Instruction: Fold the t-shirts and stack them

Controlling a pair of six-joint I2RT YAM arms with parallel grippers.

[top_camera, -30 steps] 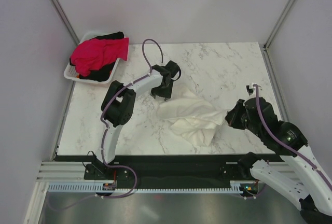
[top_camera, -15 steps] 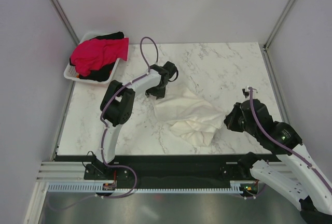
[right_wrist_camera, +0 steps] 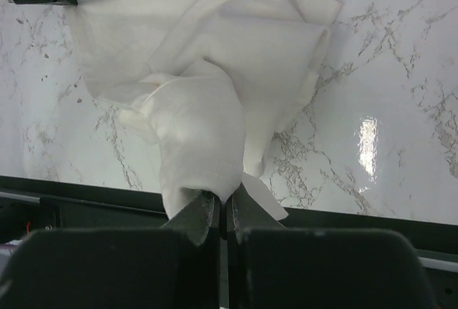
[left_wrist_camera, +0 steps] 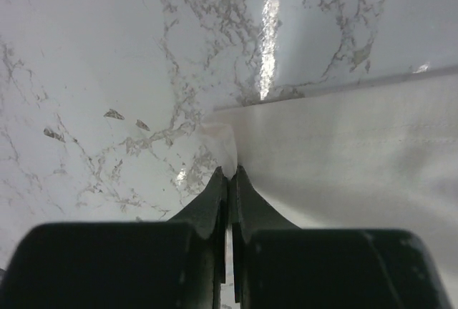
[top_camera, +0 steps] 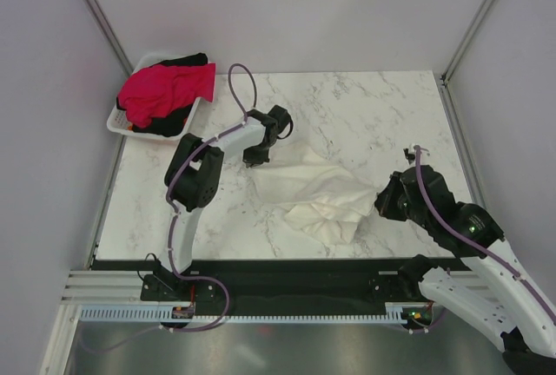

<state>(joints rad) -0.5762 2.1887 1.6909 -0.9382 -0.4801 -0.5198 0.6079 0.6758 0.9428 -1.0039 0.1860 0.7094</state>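
Observation:
A white t-shirt [top_camera: 317,193] lies crumpled in the middle of the marble table. My left gripper [top_camera: 253,161] is shut on its far-left corner; in the left wrist view the cloth corner [left_wrist_camera: 223,144] is pinched at the closed fingertips of the left gripper [left_wrist_camera: 230,175]. My right gripper [top_camera: 380,199] is shut on the shirt's right side; in the right wrist view a bunched hem of the white t-shirt [right_wrist_camera: 197,137] rises from the closed tips of the right gripper [right_wrist_camera: 223,198]. A red-pink t-shirt [top_camera: 163,90] and a black t-shirt [top_camera: 185,62] lie in the basket.
The white plastic basket [top_camera: 115,121] stands at the table's far-left corner. Grey walls enclose the table [top_camera: 382,115] on three sides. A black strip [top_camera: 287,266] runs along the near edge in front of the arm bases.
My left gripper slid left onto the shirt's corner and closed on it. The right gripper shifted slightly, still holding the cloth.

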